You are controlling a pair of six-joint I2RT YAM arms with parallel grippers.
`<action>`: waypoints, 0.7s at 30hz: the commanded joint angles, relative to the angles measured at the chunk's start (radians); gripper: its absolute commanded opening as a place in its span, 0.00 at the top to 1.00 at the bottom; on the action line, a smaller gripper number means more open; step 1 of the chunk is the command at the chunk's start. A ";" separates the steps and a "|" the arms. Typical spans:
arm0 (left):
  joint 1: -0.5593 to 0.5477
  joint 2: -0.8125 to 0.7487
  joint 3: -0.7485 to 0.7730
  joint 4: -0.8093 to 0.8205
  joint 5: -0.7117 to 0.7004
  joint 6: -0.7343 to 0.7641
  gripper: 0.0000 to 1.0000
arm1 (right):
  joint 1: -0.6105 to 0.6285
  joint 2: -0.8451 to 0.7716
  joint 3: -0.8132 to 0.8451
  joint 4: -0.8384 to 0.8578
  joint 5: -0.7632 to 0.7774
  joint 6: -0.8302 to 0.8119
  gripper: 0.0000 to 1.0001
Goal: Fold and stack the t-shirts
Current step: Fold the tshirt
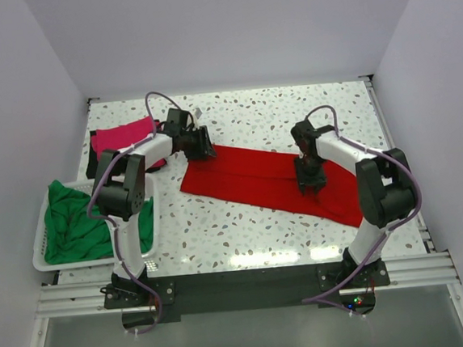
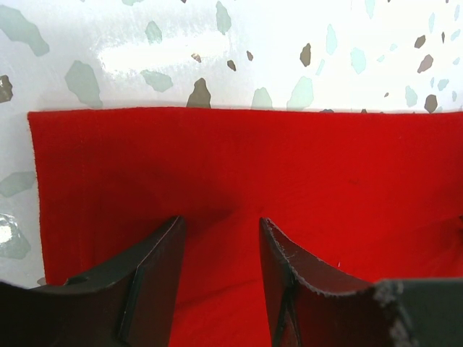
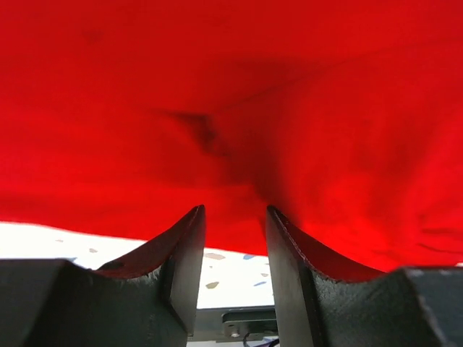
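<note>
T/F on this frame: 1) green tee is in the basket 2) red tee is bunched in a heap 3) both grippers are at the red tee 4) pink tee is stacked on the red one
1. True: the green tee lies in the white basket.
2. False: the red tee lies flat as a long folded strip.
3. True: the left gripper is at its left end, and the right gripper is nearer its right end.
4. False: the pink tee lies back left, not on the red one.
</note>
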 commanded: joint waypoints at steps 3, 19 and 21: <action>0.009 -0.022 -0.030 -0.016 -0.014 0.014 0.50 | -0.051 -0.007 -0.009 0.007 0.103 0.008 0.58; 0.012 -0.010 -0.013 -0.024 -0.011 0.016 0.50 | -0.077 0.042 -0.028 0.046 0.097 -0.025 0.73; 0.012 -0.008 -0.008 -0.022 -0.013 0.019 0.50 | -0.075 0.039 -0.029 0.044 0.104 -0.023 0.78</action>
